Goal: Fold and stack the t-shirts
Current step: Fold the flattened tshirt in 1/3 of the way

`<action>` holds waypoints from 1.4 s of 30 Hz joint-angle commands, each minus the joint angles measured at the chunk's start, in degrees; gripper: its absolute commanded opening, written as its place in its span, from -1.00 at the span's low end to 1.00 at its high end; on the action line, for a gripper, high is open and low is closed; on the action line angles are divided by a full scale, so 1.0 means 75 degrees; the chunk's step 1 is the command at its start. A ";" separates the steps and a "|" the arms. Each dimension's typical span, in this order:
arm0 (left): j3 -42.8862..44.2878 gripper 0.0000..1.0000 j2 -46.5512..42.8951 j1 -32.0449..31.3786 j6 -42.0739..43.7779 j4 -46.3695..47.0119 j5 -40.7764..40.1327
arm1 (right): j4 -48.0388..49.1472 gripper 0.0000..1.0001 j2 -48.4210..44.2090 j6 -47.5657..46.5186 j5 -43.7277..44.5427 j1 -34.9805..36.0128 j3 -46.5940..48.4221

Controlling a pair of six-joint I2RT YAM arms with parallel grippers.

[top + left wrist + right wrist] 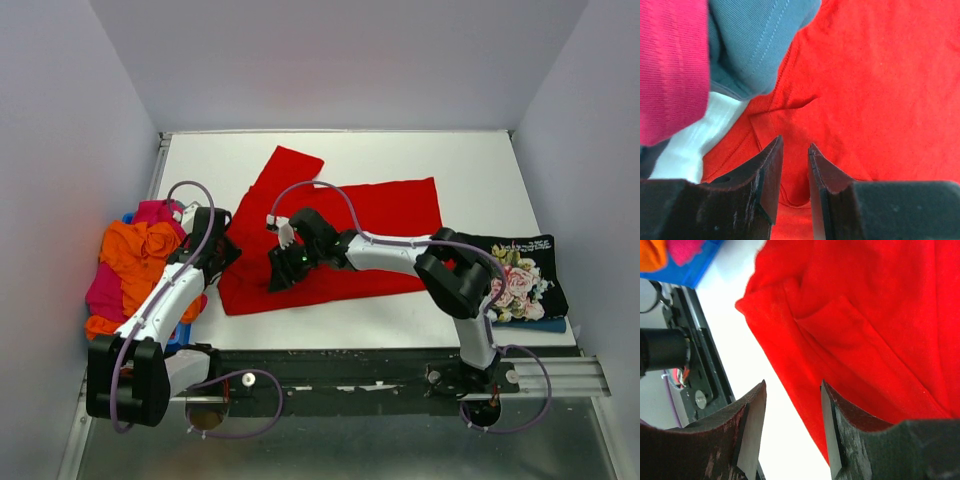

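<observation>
While the red t-shirt (pixel 390 215) lies spread on the table (pixel 225 165), I stand over its near-left edge.
My left gripper (pixel 795 150): jaws narrowly parted above red cloth, no grip confirmed. My right gripper (pixel 792 390): half open, empty.

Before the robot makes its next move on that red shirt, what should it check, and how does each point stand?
1. Does the red shirt lie flat? Not ok: it lies askew, with creases near its edge.
2. Is the right pincer open over the shirt's near edge? Ok.
3. Does the left pincer grip the shirt? Cannot tell: the jaws stand narrowly apart, with red cloth between them.
4. Is the pile clear of the red shirt? Cannot tell: a grey shirt shows right beside its edge.
5. Is the folded floral shirt out of the way? Ok: it sits apart at the right.
</observation>
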 commanded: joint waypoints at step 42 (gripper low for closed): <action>-0.0478 -1.00 0.2229 0.0209 -0.0182 0.1257 0.1080 | -0.0227 -0.99 0.1419 -0.0029 0.0833 0.0011 0.1649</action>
